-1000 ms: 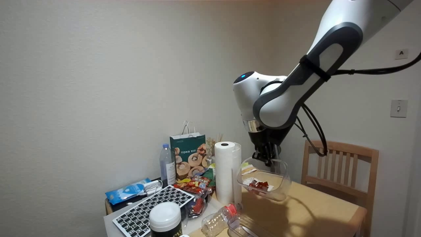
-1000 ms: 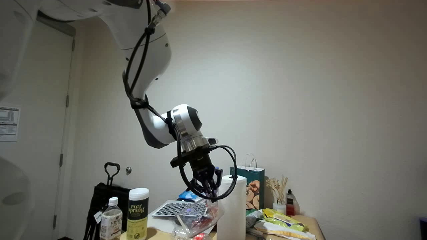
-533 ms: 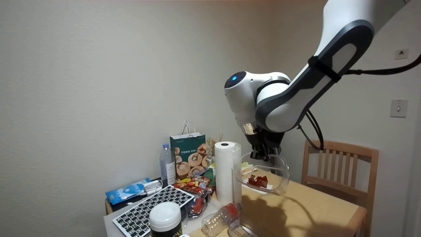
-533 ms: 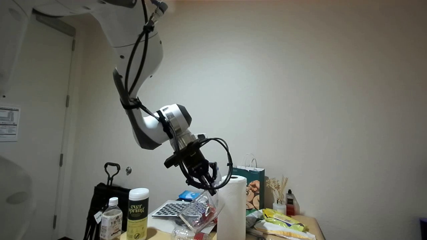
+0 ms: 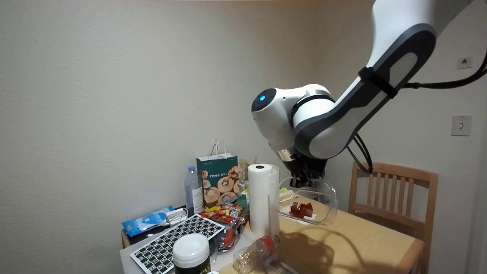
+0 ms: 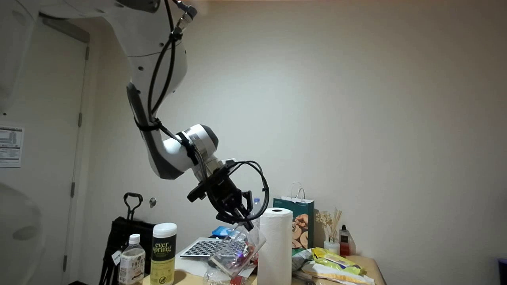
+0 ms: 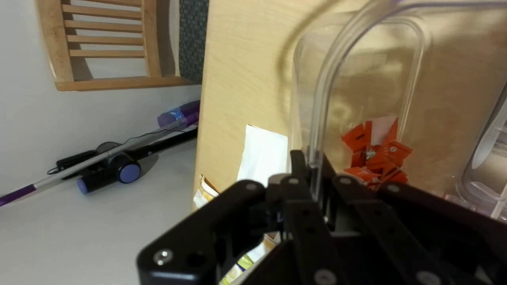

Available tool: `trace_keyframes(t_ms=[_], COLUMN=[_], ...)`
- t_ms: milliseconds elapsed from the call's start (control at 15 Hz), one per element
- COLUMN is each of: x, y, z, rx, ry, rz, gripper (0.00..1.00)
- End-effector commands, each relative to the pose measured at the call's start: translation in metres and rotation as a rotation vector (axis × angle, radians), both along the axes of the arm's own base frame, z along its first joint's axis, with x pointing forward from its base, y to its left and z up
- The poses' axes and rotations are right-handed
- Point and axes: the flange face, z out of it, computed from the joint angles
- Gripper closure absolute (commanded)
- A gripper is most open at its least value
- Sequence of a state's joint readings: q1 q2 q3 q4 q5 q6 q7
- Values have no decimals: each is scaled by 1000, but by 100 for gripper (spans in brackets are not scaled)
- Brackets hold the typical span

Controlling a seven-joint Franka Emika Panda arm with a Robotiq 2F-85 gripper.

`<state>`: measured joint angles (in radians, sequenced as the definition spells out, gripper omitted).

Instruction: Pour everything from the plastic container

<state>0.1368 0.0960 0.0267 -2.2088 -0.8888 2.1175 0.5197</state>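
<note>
The plastic container is clear, with rounded corners and red-orange wrapped bits inside. My gripper is shut on its rim and holds it tilted above the table. In an exterior view the container hangs slanted below the gripper, left of the paper roll. In the wrist view the rim runs between the fingertips. There the container reaches away from the fingers, with the red-orange bits gathered near the gripper's end.
A paper-towel roll stands close beside the container. An empty bottle and another clear container lie on the table below. A white-lidded canister, a small bottle and a green bag stand around. A chair is behind.
The wrist has swung over and tilted the container more steeply. In an exterior view the gripper moved slightly up. The red bits remain inside; the hold is unchanged.
</note>
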Motion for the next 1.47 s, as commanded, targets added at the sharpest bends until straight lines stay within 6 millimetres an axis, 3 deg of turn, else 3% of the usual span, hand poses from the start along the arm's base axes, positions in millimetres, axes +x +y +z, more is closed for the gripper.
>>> trace_keyframes(t_ms=[0, 267, 533, 600, 867, 933, 1400], x=[-15, -31, -41, -36, -38, -38, -42], y=[35, 76, 98, 97, 102, 102, 109], z=[-5, -11, -17, -15, -18, -18, -42], rx=[-118, -197, -283, -246, -262, -262, -339], ry=[-7, -15, -95, -57, -71, -71, -128], rz=[-6, 16, 88, 62, 82, 82, 28], gripper=[98, 98, 98, 92, 92, 98, 98])
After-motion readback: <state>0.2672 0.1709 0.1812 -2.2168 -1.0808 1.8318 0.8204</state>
